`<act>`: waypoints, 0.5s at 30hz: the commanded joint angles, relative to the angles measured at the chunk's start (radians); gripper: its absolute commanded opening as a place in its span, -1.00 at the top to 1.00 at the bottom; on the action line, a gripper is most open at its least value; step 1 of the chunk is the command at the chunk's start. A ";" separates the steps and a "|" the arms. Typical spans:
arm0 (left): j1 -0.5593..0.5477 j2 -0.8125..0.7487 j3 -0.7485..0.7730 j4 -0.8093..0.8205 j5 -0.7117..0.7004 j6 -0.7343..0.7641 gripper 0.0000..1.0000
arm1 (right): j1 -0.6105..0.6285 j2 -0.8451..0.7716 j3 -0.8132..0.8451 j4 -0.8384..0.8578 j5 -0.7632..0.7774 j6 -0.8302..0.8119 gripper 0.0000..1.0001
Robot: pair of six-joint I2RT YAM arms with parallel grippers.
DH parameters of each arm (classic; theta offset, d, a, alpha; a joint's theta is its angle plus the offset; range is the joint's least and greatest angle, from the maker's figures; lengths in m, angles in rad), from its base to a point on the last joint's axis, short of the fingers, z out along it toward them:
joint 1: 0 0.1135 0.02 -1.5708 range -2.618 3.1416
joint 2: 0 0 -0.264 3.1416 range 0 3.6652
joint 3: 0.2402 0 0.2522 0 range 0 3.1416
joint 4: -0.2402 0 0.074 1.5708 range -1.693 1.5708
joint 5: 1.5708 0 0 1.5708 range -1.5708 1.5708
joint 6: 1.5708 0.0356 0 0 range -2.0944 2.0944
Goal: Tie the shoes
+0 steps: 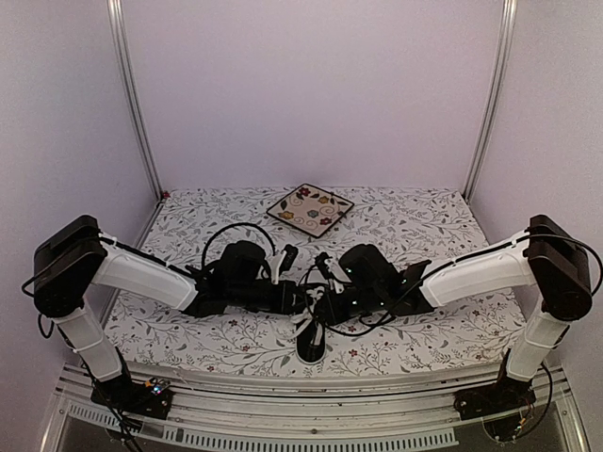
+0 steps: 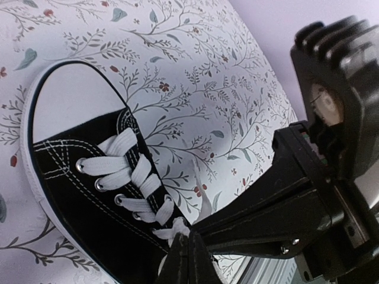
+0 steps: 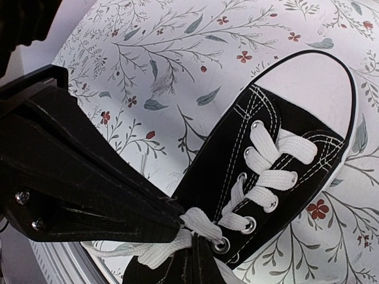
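Sneaker [image 1: 311,345], black canvas with a white toe cap, sits on the table [image 1: 443,231] at centre near the front edge, toe pointing toward my arm bases, sole down. Both my tools meet right over its ankle end, tips almost touching each other. Left tool [image 1: 300,301] comes in from the left and is clenched; in the left wrist view its tips [image 2: 187,260] are pinched together right at the top of the white laces [image 2: 127,171], with a bit of lace running into them, so I read it as grasping lace. Right tool [image 1: 327,298] comes in from the right, also clenched; in the right wrist view its tips [image 3: 198,263] close on a flat lace strand by the topmost eyelets, and the strand trails off toward the table edge. Laces [image 3: 272,160] below that are crossed neatly down the sneaker [image 3: 266,189] to the toe. Sneaker [image 2: 83,195] body lies ahead of both tools, toe end farthest from them. Floral square plate [image 1: 309,209] sits well apart at the back of the table.
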 commanded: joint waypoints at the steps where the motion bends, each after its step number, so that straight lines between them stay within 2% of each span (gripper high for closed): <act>1: 0.004 -0.019 0.012 0.001 0.000 0.010 1.00 | 0.011 0.032 0.027 0.002 -0.012 0.018 0.96; 15: -0.003 -0.008 -0.016 0.032 0.026 -0.018 1.00 | 0.012 0.097 0.040 0.023 0.096 0.122 0.96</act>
